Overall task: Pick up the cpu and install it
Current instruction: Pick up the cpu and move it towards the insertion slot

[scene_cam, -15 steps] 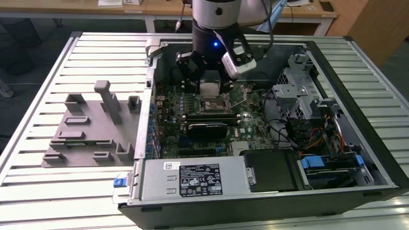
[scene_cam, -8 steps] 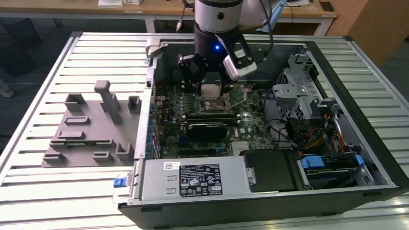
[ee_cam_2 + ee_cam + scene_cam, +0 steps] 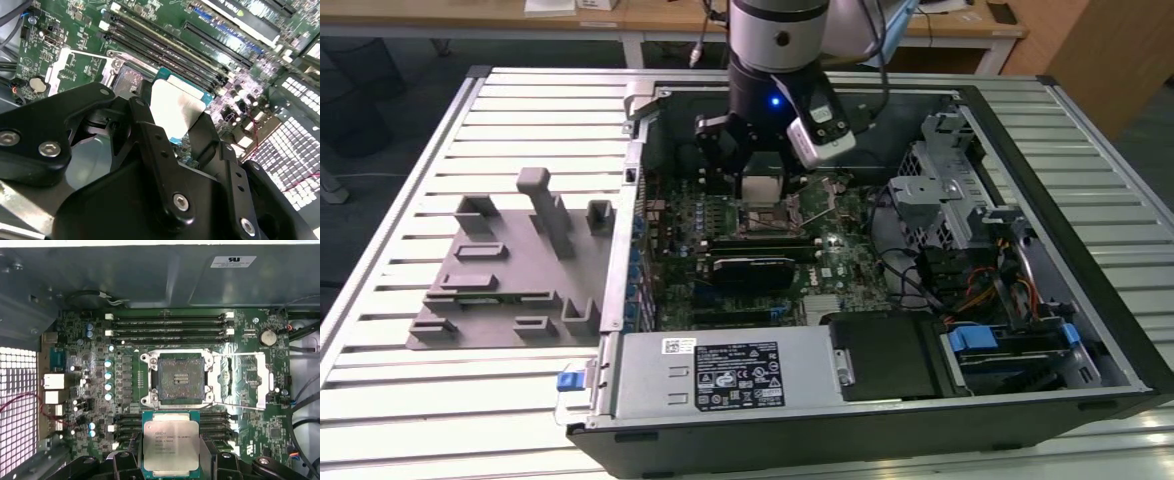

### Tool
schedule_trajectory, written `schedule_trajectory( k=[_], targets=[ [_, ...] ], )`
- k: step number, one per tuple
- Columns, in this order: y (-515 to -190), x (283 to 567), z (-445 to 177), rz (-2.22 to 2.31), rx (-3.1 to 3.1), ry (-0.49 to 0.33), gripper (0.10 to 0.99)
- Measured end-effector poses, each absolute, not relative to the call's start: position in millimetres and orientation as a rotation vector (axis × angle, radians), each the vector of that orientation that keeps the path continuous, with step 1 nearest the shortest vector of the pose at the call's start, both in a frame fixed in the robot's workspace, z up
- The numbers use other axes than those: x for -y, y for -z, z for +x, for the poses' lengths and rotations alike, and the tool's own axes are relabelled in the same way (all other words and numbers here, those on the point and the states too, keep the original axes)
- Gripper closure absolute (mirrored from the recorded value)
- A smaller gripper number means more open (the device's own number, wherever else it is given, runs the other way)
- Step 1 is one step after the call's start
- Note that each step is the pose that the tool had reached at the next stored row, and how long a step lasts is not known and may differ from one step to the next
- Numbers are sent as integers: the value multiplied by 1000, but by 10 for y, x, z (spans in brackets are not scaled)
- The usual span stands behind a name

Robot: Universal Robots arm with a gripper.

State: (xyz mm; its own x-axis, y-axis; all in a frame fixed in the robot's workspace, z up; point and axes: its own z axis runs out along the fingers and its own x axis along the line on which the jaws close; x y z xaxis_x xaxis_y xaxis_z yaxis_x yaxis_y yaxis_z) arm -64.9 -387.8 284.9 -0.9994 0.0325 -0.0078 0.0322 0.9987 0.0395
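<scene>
Over motherboard (image 3: 75, 370), arm (image 3: 774, 40) upright, tool (image 3: 168, 462) clamps cpu (image 3: 170, 440).

Socket (image 3: 180, 377) stands open, its recess uncovered. In the exterior view, around it: case wall (image 3: 636, 200) at 9 o'clock, drive cage (image 3: 937, 175) at 3 o'clock, black module (image 3: 754, 268) at 6 o'clock, gripper (image 3: 763, 200) at 12 o'clock.

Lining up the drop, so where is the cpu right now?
The cpu sits between the jaws of the gripper, above the motherboard; in the first wrist view it is just beside the empty socket, not yet over it.
</scene>
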Motion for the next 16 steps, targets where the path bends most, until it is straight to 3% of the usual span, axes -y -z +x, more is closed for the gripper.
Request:
schedule_trajectory(
  k=[16],
  targets=[
    [-2658,3713,-535,51,-3145,-62,545]
  ],
)
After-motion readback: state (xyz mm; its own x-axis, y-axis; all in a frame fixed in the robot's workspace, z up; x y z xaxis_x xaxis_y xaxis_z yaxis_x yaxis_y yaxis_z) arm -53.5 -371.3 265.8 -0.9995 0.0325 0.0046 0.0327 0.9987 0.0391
